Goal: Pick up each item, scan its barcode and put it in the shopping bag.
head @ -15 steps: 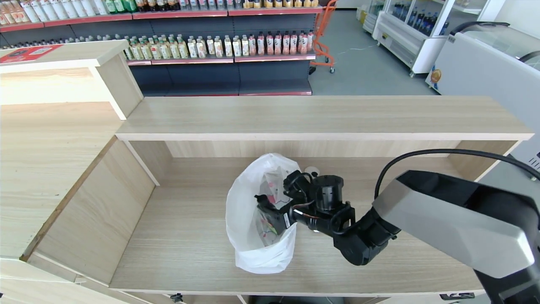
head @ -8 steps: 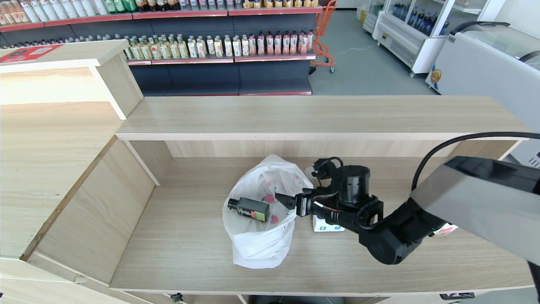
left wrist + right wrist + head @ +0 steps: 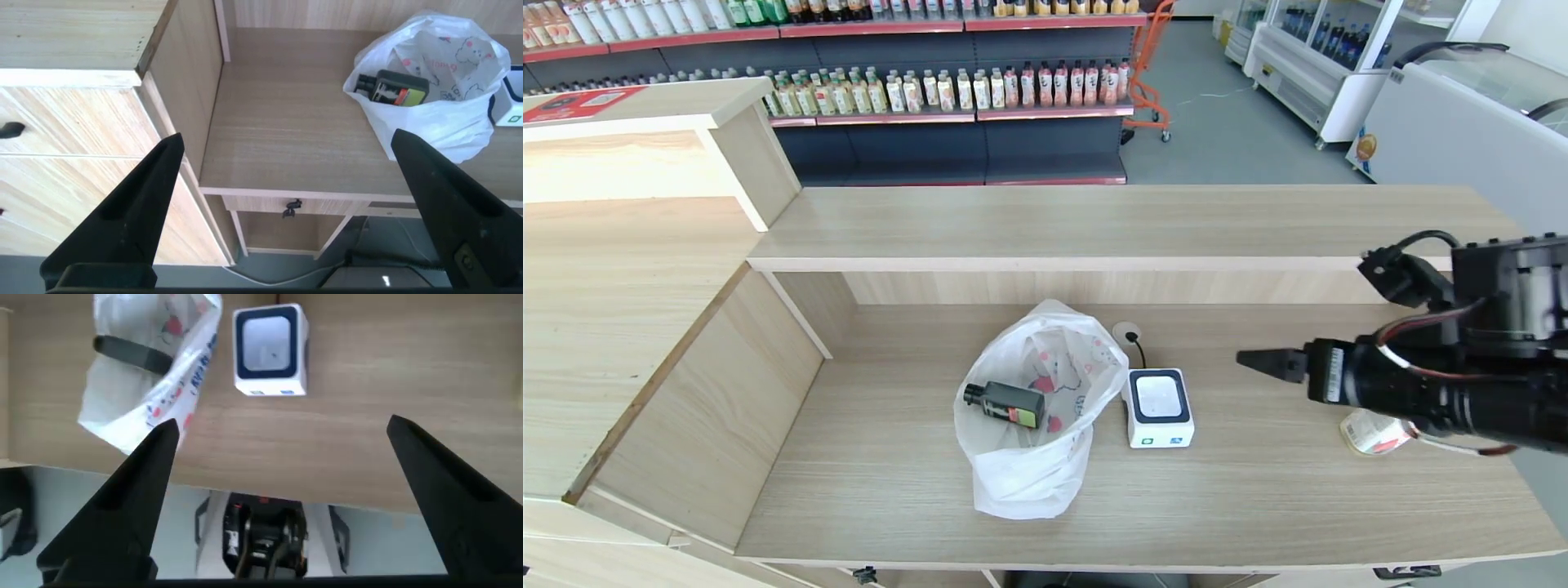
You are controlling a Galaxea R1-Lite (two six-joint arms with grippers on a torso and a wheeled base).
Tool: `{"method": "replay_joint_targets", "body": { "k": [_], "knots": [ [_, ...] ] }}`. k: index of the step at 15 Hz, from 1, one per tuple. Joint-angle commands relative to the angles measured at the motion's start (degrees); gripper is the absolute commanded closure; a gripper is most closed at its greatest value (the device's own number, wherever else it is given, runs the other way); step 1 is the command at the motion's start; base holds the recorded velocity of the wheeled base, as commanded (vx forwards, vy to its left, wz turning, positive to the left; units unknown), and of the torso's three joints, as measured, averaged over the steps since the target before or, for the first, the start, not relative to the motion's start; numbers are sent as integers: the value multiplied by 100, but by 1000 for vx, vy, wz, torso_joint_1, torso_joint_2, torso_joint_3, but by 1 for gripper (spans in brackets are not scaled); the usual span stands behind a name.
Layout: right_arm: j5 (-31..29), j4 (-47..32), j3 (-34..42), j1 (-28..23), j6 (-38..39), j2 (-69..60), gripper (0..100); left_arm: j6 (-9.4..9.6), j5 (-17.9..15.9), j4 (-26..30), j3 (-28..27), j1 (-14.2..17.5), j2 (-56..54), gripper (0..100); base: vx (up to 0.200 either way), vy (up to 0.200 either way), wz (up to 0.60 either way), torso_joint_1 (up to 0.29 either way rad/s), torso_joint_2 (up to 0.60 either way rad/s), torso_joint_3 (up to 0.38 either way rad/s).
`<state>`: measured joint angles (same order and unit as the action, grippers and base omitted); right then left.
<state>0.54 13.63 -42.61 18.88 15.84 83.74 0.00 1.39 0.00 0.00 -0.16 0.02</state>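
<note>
Wood-grain counter (image 3: 1258, 490) before you: white bag (image 3: 1021, 482) with dark bottle (image 3: 1005, 404) inside, scanner (image 3: 1160, 400) at its 3 o'clock; drink shelves (image 3: 947, 90) at 12. Your left gripper (image 3: 288, 139), right gripper (image 3: 282, 429): both spread, empty.

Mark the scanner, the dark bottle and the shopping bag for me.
scanner (image 3: 1159, 397), head view, on its pale top panel.
dark bottle (image 3: 1009, 404), head view, on the middle of its body.
shopping bag (image 3: 1023, 488), head view, on its near outer wall.

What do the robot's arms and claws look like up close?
The left gripper and right gripper each have two matte black fingers tapering to points. The right arm is a black cylinder with a white printed label and thin red and white wires looped along it.
</note>
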Motion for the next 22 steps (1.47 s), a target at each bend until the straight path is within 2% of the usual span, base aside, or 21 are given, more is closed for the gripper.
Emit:
{"method": "replay_joint_targets", "body": {
  "k": [1,4,8,22],
  "knots": [
    [-546,-950,429,-798,-450,-1509,0,0,2,0,0,-2,-2,0,0,0,0,0,0,0],
    [-528,-950,675,-1150,-467,-1606,0,0,2,0,0,-2,-2,0,0,0,0,0,0,0],
    [-335,-915,622,-1185,-441,-1589,0,-26,-7,0,0,-2,33,0,0,0,0,0,0,0],
    [-335,-959,666,-1176,25,-1132,0,-53,2,0,0,-2,15,0,0,-200,0,3,3,2]
  ]
}}
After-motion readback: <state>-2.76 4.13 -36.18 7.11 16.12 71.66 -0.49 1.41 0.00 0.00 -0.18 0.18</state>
